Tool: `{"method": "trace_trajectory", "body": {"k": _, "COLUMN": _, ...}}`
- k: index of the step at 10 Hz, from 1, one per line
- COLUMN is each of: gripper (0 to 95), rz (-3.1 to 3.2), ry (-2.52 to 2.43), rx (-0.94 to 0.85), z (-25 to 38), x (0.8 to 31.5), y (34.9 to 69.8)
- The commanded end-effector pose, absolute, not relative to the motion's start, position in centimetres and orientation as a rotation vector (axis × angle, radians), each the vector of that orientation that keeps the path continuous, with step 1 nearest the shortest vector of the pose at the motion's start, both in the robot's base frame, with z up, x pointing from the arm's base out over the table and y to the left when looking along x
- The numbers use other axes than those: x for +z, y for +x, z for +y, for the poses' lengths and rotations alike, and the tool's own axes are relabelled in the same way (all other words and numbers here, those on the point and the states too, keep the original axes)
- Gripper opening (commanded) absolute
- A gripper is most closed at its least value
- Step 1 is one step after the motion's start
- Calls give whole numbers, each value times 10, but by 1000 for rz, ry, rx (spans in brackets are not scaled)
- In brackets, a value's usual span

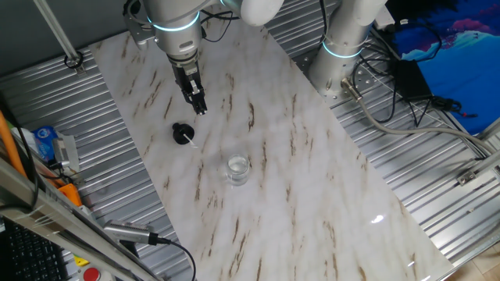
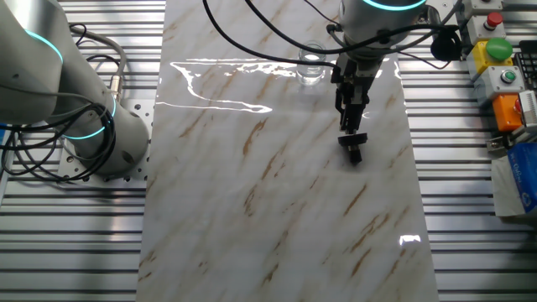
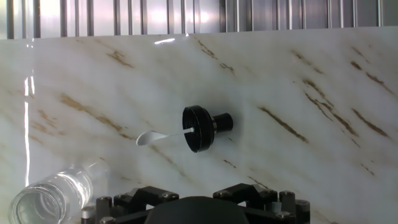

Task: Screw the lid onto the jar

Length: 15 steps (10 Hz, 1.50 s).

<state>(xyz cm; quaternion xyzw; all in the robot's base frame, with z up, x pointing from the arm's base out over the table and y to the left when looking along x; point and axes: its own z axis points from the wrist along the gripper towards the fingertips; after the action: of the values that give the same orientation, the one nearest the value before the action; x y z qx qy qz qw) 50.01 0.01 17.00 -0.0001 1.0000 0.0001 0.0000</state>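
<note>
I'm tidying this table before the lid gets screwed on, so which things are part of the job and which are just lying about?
Part of the job:
lid, lying on the table with a small white spoon attached
jar, open, apart from the lid
pincer

Lying about:
orange tool off the table edge
button box
cables

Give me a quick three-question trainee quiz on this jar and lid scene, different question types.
1. True or false: the lid is already on the jar.
2. Multiple choice: the gripper is A) clamped on the jar, B) in the air holding nothing, C) lifting the lid.
3. Fill in: a small white ____ sticks out from the lid's underside.

Key: 1 false, the two lie apart on the table. 2 B. 3 spoon.
</note>
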Motion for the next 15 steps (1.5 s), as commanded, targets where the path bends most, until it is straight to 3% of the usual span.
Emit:
{"method": "trace_trajectory", "body": {"k": 1, "gripper": 0, "rz": 3045, "ry": -576, "rx": 146, "z": 0, "x": 170, "y": 500}}
{"method": "trace_trajectory", "body": {"k": 15, "gripper": 0, "rz": 3049, "ry": -574, "rx": 131, "z": 0, "x": 170, "y": 500}}
